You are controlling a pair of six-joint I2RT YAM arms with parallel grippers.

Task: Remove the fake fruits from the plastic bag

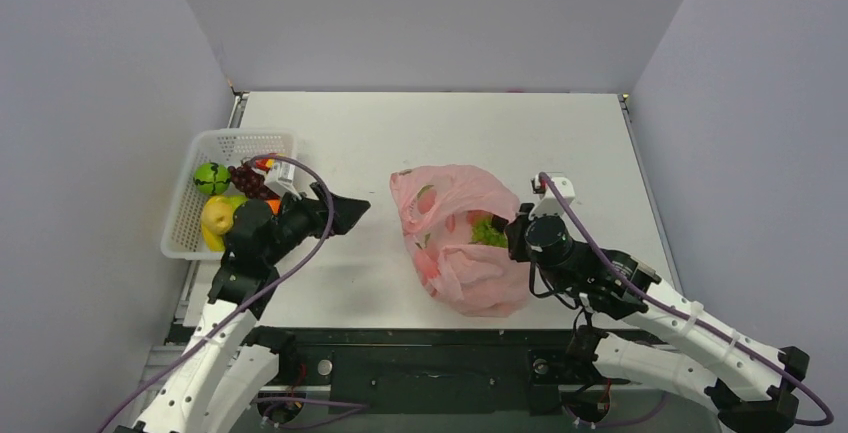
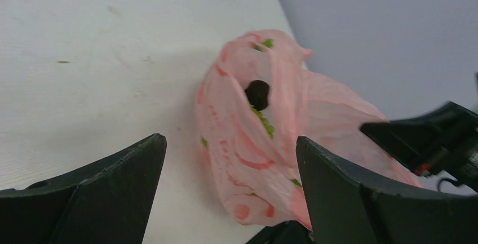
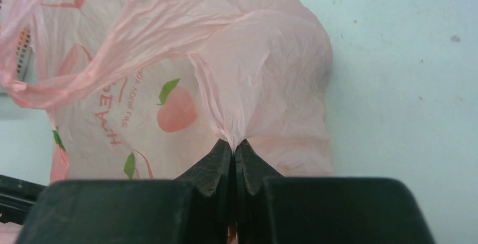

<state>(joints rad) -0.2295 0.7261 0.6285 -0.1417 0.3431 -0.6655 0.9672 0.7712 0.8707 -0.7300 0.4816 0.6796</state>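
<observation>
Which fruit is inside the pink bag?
The green fake fruit peeking from the thin pink plastic bag. The round green one, purple grapes and yellow fruits all sit in the white mesh basket.

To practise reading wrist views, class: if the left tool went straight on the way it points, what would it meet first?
Most likely the plastic bag, framed between the left tool's open fingers, with only table before it. How far off it is remains unclear.

White table (image 1: 430,133): pink bag (image 1: 445,203), mesh basket (image 1: 181,221)
</observation>
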